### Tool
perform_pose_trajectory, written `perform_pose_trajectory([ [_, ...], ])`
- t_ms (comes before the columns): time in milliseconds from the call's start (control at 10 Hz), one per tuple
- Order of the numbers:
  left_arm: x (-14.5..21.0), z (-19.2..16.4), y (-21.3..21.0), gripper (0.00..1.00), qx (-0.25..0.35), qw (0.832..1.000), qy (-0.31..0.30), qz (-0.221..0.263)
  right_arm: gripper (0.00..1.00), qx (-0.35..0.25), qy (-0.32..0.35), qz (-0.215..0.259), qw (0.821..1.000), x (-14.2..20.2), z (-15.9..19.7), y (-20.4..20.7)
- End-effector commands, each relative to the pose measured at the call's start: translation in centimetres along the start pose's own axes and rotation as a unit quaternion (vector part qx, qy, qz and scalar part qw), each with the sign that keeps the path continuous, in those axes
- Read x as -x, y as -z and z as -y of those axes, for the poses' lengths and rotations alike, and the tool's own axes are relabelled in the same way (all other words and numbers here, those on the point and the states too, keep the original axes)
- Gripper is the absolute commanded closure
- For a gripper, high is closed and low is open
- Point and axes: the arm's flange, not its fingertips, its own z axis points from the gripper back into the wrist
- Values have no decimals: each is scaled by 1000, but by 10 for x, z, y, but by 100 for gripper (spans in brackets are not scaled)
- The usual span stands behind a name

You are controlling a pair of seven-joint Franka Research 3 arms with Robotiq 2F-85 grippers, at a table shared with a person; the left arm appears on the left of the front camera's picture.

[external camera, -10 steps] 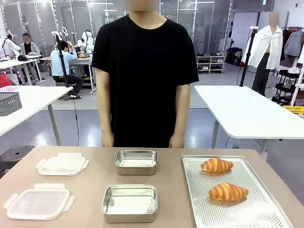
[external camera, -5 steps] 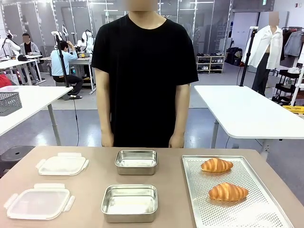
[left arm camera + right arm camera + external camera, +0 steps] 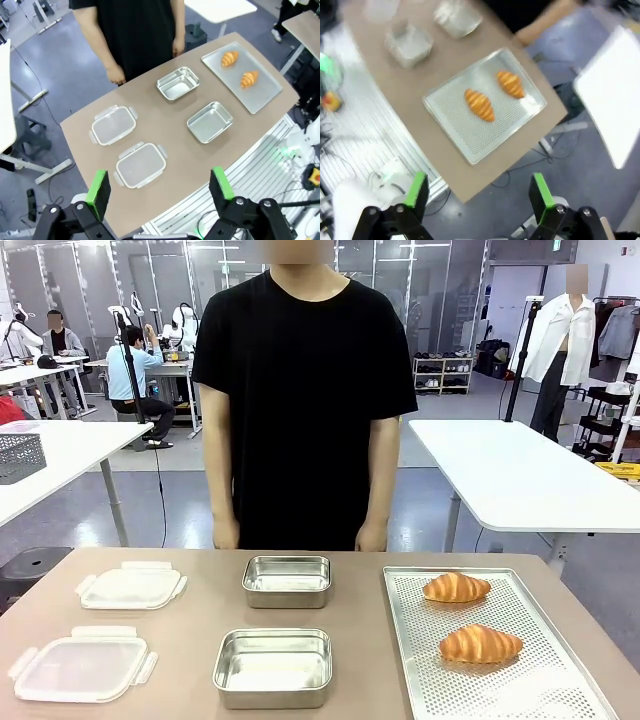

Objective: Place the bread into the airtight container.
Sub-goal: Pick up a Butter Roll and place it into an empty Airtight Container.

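On the tray (image 3: pixel 560 680), the near croissant (image 3: pixel 480 643) and the far croissant (image 3: pixel 456 587) both lie crosswise, tips pointing left and right. Left of the tray stand two open steel containers (image 3: pixel 272 668). The left gripper (image 3: pixel 159 186) and right gripper (image 3: pixel 478 190) hang high above the counter (image 3: pixel 190 640), jaws wide apart.

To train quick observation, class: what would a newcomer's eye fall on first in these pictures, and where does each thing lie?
Two golden croissants lie on a perforated metal tray at the right of the table. A person in a black shirt stands at the far side, arms down. Two open steel containers sit in the middle, with two clear lids to their left.
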Motion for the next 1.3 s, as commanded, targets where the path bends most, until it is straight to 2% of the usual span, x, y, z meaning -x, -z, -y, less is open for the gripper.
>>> perform_pose_trajectory([
  [0, -3, 0, -2, 0, -1, 1000, 2, 0, 0, -26, -220, -66, 973, -22, 20, 40],
  [100, -3, 0, -2, 0, -1, 1000, 2, 0, 0, -57, -229, -92, 967, -34, 27, 70],
  [300, -3, 0, -2, 0, -1, 1000, 2, 0, 0, -81, -280, -112, 950, -47, 29, 120],
  [400, -3, 0, -2, 0, -1, 1000, 2, 0, 0, -110, -298, -95, 943, -54, 27, 156],
  [600, -3, 0, -2, 0, -1, 1000, 2, 0, 0, -127, -289, -91, 944, -50, 30, 249],
  [700, -3, 0, -2, 0, -1, 1000, 2, 0, 0, -103, -283, -113, 947, -46, 30, 280],
  [900, -3, 0, -2, 0, -1, 1000, 2, 0, 0, -103, -280, -118, 947, -39, 34, 333],
  [1100, -3, 0, -2, 0, -1, 1000, 2, 0, 0, -104, -274, -89, 952, -26, 33, 386],
  [1200, -3, 0, -2, 0, -1, 1000, 2, 0, 0, -103, -272, -90, 953, -19, 34, 409],
])
